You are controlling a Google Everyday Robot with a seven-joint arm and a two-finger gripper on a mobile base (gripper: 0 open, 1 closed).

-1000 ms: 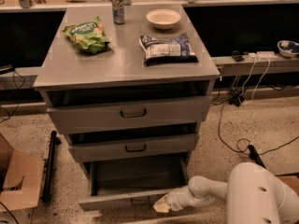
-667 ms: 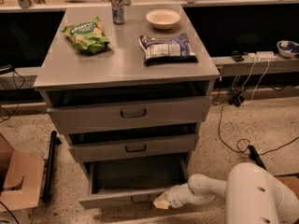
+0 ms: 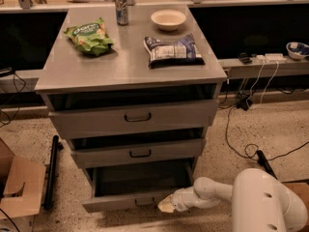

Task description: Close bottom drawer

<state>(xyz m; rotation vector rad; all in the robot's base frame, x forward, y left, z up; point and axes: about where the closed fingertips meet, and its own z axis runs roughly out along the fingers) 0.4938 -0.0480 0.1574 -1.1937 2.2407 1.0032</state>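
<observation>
Camera view is showing the bottom drawer standing pulled out, low and near under the grey cabinet. Right of its small dark handle, the gripper is meeting the drawer front, its fingers seemingly pressed together into one pale tip. The drawer is looking rigid, empty and probably light, so a flat push on the front near the handle is seeming best.

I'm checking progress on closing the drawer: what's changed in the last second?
The pale gripper edged up against the front of the grey metal bottom drawer, which seems pushed in slightly but remains open. Items on the grey cabinet top stayed put.
</observation>
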